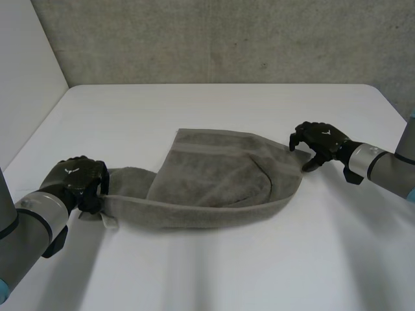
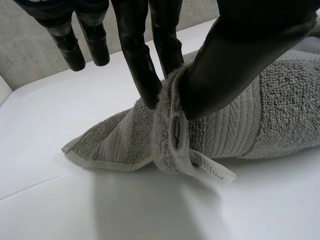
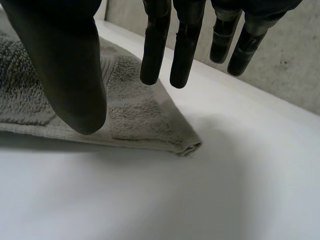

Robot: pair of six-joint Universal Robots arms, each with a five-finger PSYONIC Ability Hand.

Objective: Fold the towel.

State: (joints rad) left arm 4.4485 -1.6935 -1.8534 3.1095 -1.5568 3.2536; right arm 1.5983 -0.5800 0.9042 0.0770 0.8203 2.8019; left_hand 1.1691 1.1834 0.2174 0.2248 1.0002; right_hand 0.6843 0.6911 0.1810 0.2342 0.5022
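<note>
Left robot hand round towel end (right robot hand slack)

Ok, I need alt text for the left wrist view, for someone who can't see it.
The left hand pinches a bunched end of the grey towel between thumb and fingers. A white label sticks out under the thumb, and one towel corner lies flat on the white table past the fingertips.

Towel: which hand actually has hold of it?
The left hand: its fingers and thumb pinch the towel's bunched end, by the label. The right hand hangs open over the far corner, pinching nothing.
</note>
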